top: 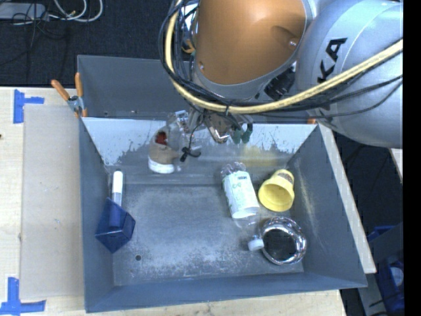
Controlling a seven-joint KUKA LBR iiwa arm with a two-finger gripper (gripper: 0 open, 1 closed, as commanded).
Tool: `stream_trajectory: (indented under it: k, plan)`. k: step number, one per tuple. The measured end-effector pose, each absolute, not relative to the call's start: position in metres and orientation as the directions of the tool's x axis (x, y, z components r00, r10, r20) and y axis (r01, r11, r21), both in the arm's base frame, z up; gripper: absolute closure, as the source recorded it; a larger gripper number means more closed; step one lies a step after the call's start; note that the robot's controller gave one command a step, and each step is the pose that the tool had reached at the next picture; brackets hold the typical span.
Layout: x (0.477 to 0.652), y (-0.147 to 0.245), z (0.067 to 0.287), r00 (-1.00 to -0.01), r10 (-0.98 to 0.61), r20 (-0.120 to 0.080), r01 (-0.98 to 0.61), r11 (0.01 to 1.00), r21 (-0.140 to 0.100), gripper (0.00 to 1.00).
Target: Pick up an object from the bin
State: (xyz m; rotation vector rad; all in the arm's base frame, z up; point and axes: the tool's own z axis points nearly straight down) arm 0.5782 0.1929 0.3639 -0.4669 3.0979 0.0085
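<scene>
Claw (200, 134) hangs at the bin's (184, 249) back wall, beside a small white-and-red thing (160, 155); its spread cannot be told.

we see a grey bin (184, 242) speckled with pale flecks, a yellow cup (277, 191), a white bottle (239, 193), a dark blue box (115, 226), a shiny silver mug (283, 242) and the arm's orange cover (247, 31).

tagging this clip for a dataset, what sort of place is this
Probably a robotics lab bin-picking cell: a cabled KUKA arm hangs over a grey metal bin holding a yellow cup and white bottle.
</scene>
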Motion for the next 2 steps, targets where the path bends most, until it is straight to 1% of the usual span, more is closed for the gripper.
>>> stream_trajectory:
  k: [1, 2]
  plan:
    - [0.614, 0.23, 0.336, -0.928, -0.373, -0.009, -0.373, 0.928, 0.004, 1.0]
    - [0.609, 0.245, 0.328, -0.918, -0.397, -0.007, -0.397, 0.918, 0.005, 1.0]
